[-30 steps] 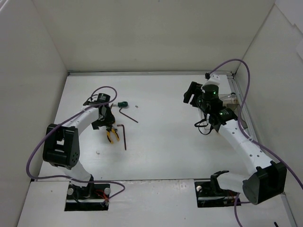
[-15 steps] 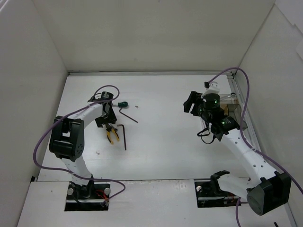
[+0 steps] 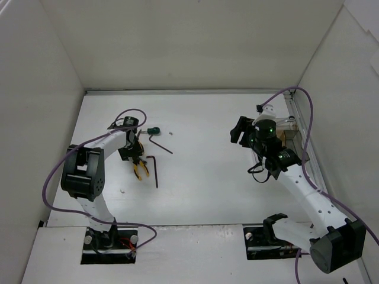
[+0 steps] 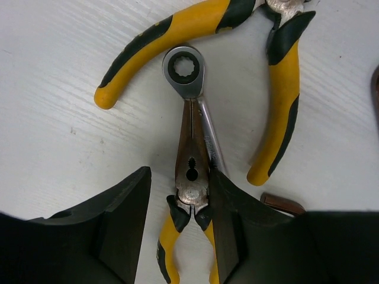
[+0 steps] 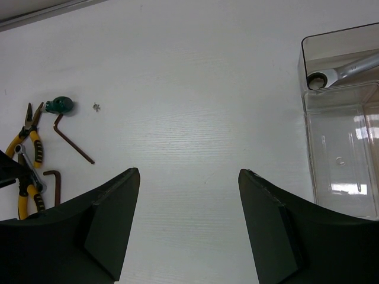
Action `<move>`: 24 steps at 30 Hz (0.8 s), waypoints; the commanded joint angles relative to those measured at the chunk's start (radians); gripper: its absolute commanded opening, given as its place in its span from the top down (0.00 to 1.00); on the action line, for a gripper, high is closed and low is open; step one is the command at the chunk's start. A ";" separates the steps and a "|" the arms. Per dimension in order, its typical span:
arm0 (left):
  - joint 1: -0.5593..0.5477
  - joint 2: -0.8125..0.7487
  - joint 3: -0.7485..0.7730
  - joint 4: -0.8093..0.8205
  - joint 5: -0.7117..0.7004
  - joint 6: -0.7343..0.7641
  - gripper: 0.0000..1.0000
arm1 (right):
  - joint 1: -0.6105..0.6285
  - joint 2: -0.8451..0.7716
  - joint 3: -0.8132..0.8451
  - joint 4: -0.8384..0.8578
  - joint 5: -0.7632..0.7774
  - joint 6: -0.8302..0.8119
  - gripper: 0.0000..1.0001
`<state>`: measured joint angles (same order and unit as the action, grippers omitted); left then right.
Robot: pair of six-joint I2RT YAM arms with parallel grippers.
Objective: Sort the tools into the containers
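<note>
My left gripper (image 4: 177, 204) is open and low over the table, its fingers either side of the head of small yellow-handled pliers (image 4: 192, 177). A silver wrench (image 4: 185, 70) lies beside those pliers, its shaft running under my right finger (image 4: 231, 225). Larger yellow-handled pliers (image 4: 278, 89) lie just beyond. In the top view the left gripper (image 3: 135, 157) is over the pliers (image 3: 140, 170). My right gripper (image 5: 188, 172) is open and empty above bare table. Two clear containers (image 5: 340, 148) stand at the right; the farther one holds a silver wrench (image 5: 346, 66).
A green-handled screwdriver (image 3: 154, 130), a tiny screw (image 3: 171, 133) and two dark hex keys (image 3: 161, 144) (image 3: 155, 171) lie by the left gripper. The containers (image 3: 288, 135) sit against the right wall, partly hidden by my right arm. White walls enclose the table.
My right gripper has drawn back a little toward the near side. My left arm's elbow has swung while its gripper stayed over the pliers.
</note>
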<state>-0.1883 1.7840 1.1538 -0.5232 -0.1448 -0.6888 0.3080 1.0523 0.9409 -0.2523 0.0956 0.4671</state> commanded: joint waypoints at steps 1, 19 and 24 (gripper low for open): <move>0.022 -0.031 0.004 0.019 0.011 -0.002 0.60 | 0.009 -0.017 0.010 0.045 -0.007 -0.010 0.35; 0.032 -0.089 -0.011 -0.012 0.040 0.017 1.00 | 0.023 -0.002 0.021 0.047 -0.062 -0.030 0.35; 0.032 -0.213 -0.028 0.008 0.071 0.023 1.00 | 0.042 0.021 0.055 0.048 -0.172 -0.067 0.39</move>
<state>-0.1669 1.7054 1.1145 -0.5285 -0.0937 -0.6804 0.3302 1.0576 0.9424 -0.2535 0.0139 0.4385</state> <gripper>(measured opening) 0.212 0.613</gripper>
